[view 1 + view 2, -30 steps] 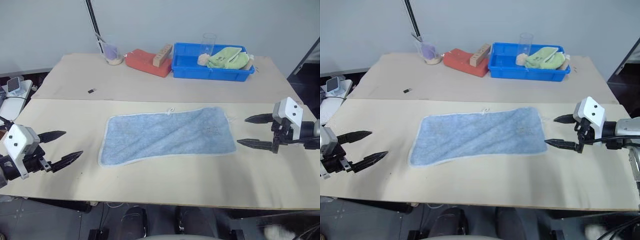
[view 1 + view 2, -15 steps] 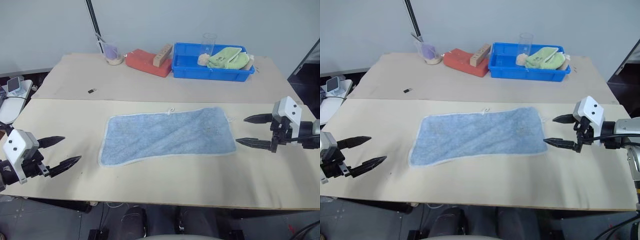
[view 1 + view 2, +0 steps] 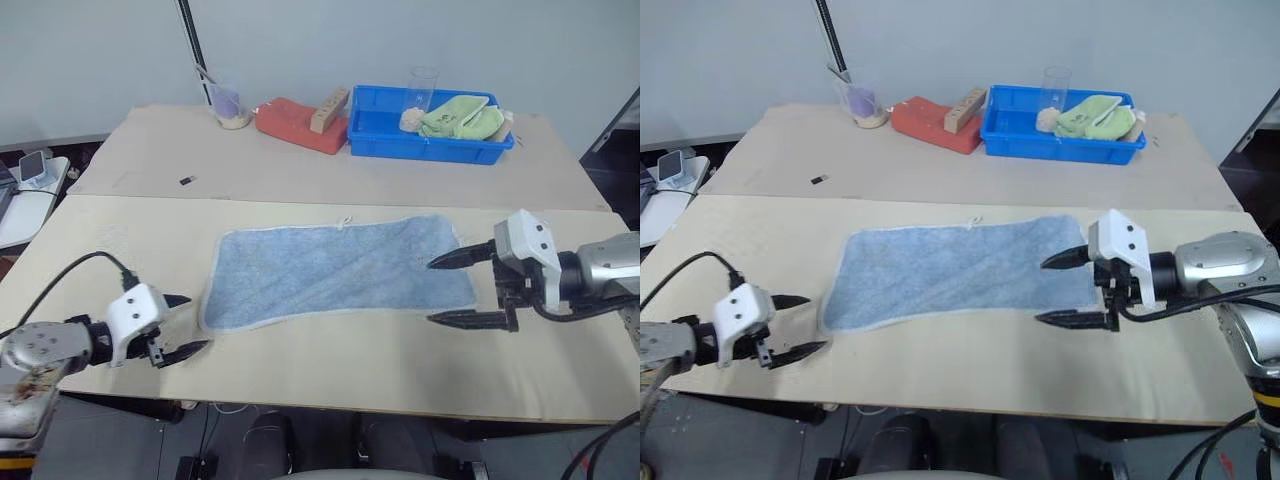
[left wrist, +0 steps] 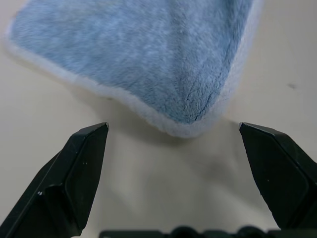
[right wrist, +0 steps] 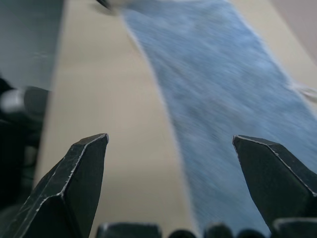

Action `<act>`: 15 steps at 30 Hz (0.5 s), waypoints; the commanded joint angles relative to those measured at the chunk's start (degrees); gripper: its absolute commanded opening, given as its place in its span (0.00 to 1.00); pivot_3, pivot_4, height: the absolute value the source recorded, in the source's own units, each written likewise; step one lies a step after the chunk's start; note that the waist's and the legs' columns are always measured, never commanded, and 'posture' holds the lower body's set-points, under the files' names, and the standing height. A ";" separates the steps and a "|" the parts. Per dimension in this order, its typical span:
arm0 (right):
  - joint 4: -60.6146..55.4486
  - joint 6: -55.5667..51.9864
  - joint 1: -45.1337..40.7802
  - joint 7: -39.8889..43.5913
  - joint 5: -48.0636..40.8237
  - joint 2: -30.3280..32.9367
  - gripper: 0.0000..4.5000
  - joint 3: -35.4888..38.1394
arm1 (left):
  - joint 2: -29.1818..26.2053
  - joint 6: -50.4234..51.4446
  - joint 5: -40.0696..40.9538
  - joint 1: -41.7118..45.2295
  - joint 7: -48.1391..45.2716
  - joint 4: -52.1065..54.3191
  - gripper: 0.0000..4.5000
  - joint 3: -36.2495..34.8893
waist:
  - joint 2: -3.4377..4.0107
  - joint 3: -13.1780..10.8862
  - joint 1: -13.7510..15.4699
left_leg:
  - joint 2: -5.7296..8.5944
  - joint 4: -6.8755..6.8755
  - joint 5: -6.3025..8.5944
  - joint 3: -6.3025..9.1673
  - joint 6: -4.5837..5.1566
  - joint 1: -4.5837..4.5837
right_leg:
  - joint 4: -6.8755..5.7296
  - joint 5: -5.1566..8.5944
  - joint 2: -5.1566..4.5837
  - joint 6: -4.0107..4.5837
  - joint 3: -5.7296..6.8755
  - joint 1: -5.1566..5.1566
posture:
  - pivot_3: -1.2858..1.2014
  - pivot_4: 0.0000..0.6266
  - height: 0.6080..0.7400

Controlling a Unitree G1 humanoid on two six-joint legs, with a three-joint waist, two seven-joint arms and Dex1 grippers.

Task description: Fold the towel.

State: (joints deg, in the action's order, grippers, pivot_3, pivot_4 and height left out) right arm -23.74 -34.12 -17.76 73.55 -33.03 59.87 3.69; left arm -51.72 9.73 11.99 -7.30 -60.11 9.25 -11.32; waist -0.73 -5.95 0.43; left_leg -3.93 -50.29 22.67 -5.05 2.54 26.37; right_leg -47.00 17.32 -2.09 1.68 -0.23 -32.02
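Towel (image 3: 335, 272) flat on table (image 3: 300, 370), unfolded, long axis left-right; left gripper (image 3: 180, 325) spread wide, empty, just off near-left corner; right gripper (image 3: 452, 290) spread wide, empty, straddling right end, nearer

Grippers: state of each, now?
Left gripper: open, holding nothing, at the towel corner.
Right gripper: open, holding nothing, at the towel's other end.

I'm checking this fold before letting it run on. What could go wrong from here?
The light blue terry towel lies slightly skewed, so the fold may come out uneven. The open left gripper faces the near corner lying flat on the table; its fingers may push it rather than pinch it.
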 commanded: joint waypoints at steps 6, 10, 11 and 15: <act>-3.34 -2.85 -3.32 -0.25 -3.00 0.41 1.00 -0.77 | 1.95 -6.95 -5.87 7.68 0.92 -9.20 0.94 8.19 | 0.17 0.10 0.62 | 0.07 -0.01 0.00 -0.01 0.00 -0.07 | 0.02 0.00 -0.13 -0.01 0.01 0.10 | 0.52 0.24 0.36; -2.98 -2.94 -3.66 -0.40 -2.94 0.21 1.00 -0.79 | 1.88 -8.10 -5.82 8.46 -0.12 -10.75 0.62 9.93 | 0.24 0.14 0.55 | 0.07 -0.01 0.00 -0.01 0.00 -0.09 | 0.03 0.00 -0.14 -0.01 0.01 0.13 | 0.52 0.24 0.36; -2.84 -2.80 -3.56 -0.49 -2.81 0.20 1.00 -0.70 | 1.83 -8.24 -5.69 8.45 -0.14 -10.94 0.50 10.07 | 0.24 0.14 0.52 | 0.07 -0.01 0.00 -0.01 0.00 -0.09 | 0.03 0.00 -0.14 -0.01 0.01 0.13 | 0.52 0.24 0.36; -0.66 -0.37 -2.00 -0.68 0.19 1.10 1.00 -0.45 | 1.37 -8.67 -5.04 7.80 -0.54 -11.26 0.07 9.97 | 0.24 0.14 0.37 | 0.05 -0.01 0.00 0.01 0.00 -0.11 | 0.03 0.00 -0.13 -0.02 0.03 0.15 | 0.52 0.24 0.36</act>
State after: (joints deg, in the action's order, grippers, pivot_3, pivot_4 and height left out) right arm -25.13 -36.34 -19.73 73.03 -34.16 59.99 2.41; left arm -49.96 0.43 8.62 1.50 -60.94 0.29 -2.06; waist -0.49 -5.80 0.80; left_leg -3.89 -50.30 22.67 -5.04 2.53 26.26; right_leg -46.98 17.31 -2.22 1.67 -0.20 -31.87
